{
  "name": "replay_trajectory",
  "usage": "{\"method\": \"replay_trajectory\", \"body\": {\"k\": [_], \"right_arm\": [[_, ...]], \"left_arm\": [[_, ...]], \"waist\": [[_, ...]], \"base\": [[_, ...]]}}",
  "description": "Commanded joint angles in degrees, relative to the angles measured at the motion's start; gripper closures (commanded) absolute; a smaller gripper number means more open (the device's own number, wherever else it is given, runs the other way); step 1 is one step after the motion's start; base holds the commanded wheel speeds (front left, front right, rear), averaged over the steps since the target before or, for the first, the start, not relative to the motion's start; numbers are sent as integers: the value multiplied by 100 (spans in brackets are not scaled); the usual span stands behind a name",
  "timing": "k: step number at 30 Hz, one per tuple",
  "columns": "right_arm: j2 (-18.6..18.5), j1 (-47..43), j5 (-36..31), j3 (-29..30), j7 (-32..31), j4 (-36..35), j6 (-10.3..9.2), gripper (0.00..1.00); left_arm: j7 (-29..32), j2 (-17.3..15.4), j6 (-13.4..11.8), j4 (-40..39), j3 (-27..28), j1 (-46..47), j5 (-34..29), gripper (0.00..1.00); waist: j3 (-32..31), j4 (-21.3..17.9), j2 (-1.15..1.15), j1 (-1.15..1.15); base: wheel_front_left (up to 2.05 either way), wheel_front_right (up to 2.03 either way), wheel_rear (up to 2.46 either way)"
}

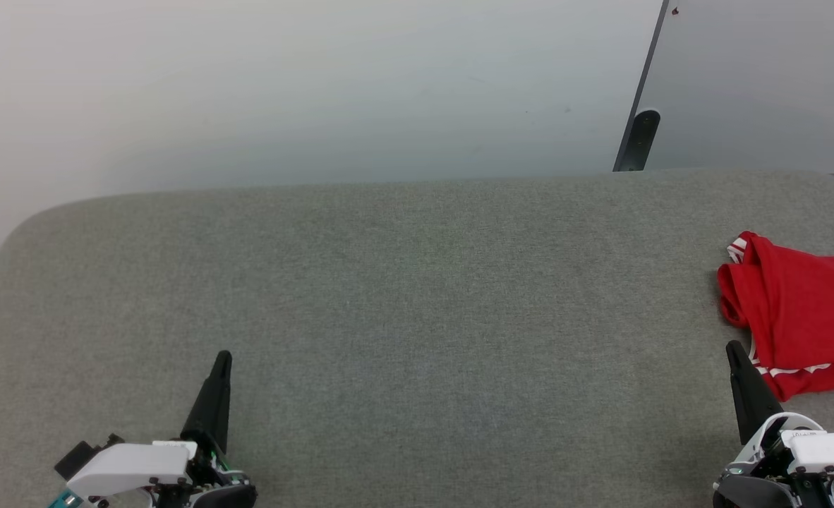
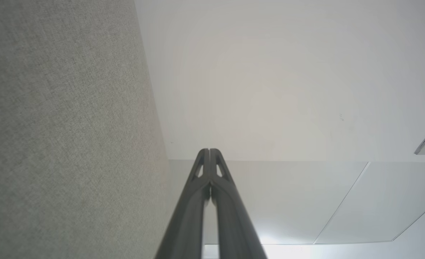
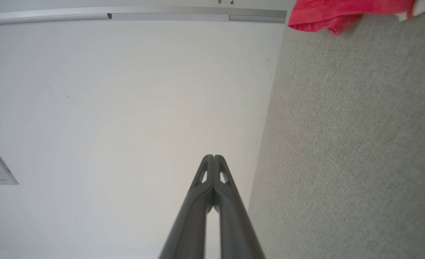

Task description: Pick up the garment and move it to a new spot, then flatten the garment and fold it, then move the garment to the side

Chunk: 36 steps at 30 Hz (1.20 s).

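The garment is bright red with white striped trim and lies folded at the far right of the grey fabric surface, cut off by the picture's edge. A red corner of the garment also hangs into the top of the right wrist view. My right gripper is shut and empty, its tip just left of the garment's lower edge. At the lower left my left gripper is shut too, holding nothing, far from the garment. Both wrist views show the fingers pressed together.
The grey surface has rounded back corners and a pale wall behind it. A dark post and a slanted dark seam stand behind the surface at the upper right. Pale wall panels lie beyond the surface's edge.
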State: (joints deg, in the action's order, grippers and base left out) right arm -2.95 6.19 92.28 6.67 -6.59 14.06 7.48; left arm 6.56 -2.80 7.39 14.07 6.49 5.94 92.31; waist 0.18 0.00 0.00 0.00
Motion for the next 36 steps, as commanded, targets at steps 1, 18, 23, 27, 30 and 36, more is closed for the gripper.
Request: {"method": "replay_trajectory", "body": {"k": [1, 18, 23, 27, 30, 36], "right_arm": [[24, 14, 24, -23, -14, 6, 2, 100], [23, 13, 25, -24, -13, 6, 2, 100], [23, 13, 25, -24, -14, 6, 2, 100], [23, 13, 25, -24, -13, 6, 2, 100], [23, 13, 25, -24, -13, 5, 2, 100], [23, 13, 25, -24, -12, 5, 2, 100]], "left_arm": [[17, -3, 18, -9, 17, 53, 18, 100], [16, -3, 18, -8, 16, 53, 18, 100], [16, -3, 18, -8, 16, 53, 18, 100], [16, -3, 18, -8, 16, 53, 19, 100], [16, -3, 18, -8, 16, 53, 19, 100], [15, -3, 18, -8, 16, 53, 19, 100]], "waist": [[0, 0, 0, 0], [0, 0, 0, 0], [0, 0, 0, 0], [0, 0, 0, 0], [0, 0, 0, 0], [0, 0, 0, 0]], "base": [[0, 0, 0], [0, 0, 0], [0, 0, 0], [0, 0, 0], [0, 0, 0], [0, 0, 0]]}}
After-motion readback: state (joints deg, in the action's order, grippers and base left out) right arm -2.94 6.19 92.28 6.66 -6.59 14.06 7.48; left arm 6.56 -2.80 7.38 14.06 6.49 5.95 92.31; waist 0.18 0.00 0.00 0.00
